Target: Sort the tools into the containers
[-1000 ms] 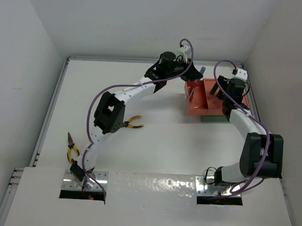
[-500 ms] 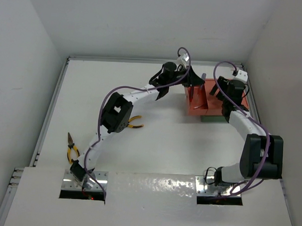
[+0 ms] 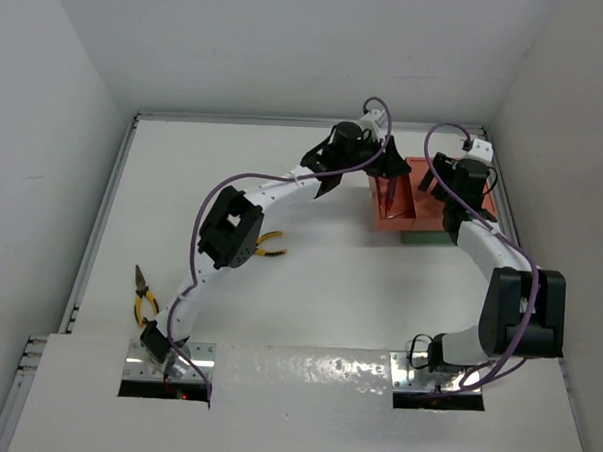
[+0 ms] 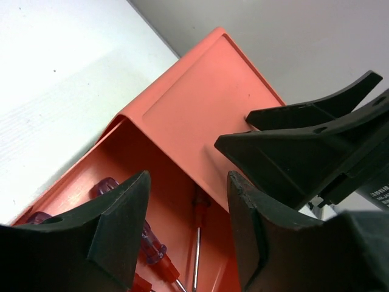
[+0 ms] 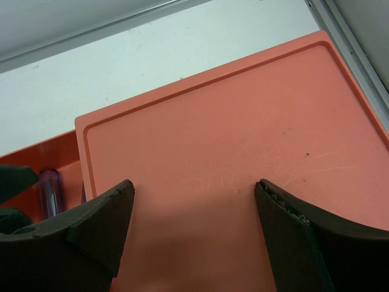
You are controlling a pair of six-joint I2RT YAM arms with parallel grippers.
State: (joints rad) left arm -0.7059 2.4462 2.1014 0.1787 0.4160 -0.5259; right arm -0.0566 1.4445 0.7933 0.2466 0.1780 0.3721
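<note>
Seemingly empty, left pincer (image 4: 188, 182) and right pincer (image 5: 193, 185) gape over the orange tray (image 4: 200, 97); wrist views show screwdrivers (image 4: 153, 244).

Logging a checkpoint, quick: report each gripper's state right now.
Left gripper: open, jaws empty.
Right gripper: open, jaws empty.

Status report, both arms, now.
Left gripper open over orange tray; right gripper open over it too. Screwdrivers in tray. Two pliers outside it. No obstruction visible.
</note>
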